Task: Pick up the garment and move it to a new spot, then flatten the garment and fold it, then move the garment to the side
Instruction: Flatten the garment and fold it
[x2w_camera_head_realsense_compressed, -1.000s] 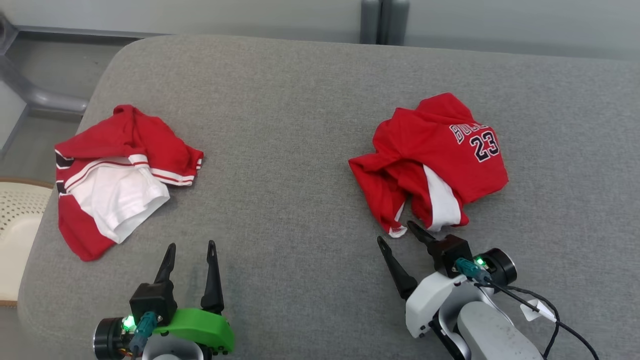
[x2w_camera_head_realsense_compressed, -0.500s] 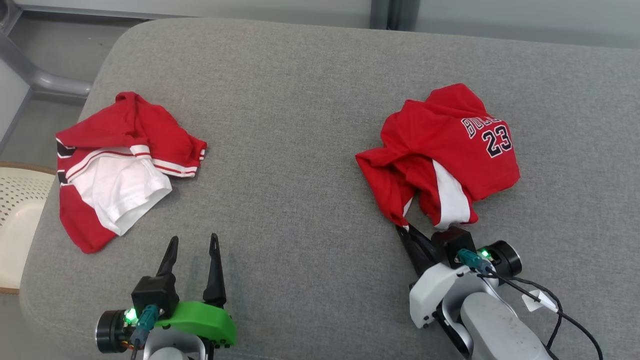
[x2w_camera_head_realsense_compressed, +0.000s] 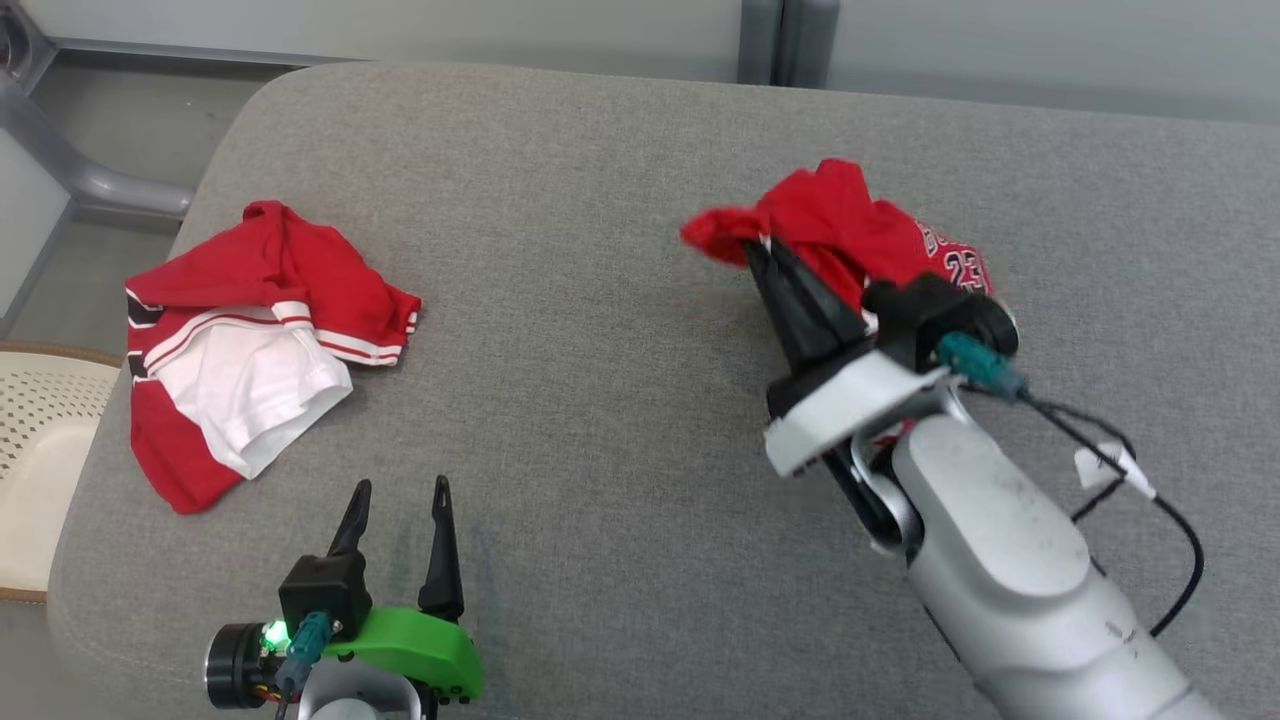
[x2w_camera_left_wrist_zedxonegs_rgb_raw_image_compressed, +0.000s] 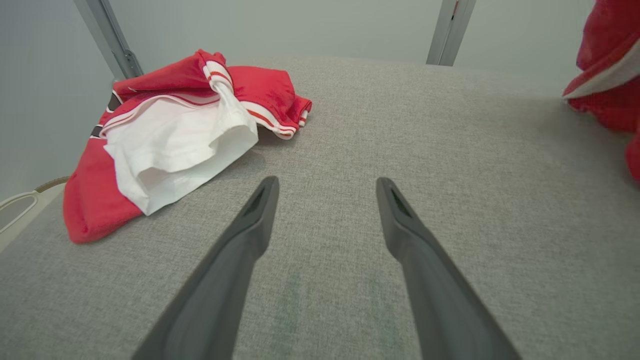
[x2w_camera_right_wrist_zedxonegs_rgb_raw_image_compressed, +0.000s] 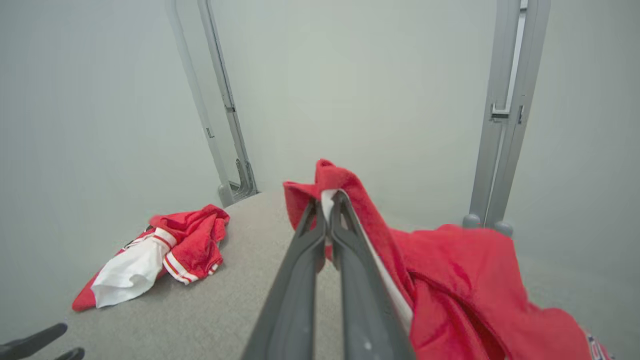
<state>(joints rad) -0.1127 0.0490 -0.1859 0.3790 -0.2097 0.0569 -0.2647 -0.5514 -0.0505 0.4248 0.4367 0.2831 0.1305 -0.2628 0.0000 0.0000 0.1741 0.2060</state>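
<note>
Carefully: the right gripper is clamped on an edge of the jersey above the cushion, right half, so raise until trailing cloth clears before carrying; the left gripper rests open.

Jersey caught between right gripper jaws, bunched beyond and right of them, over bench. Other garment on bench, ahead-left of left gripper jaws, well apart from jersey.
</note>
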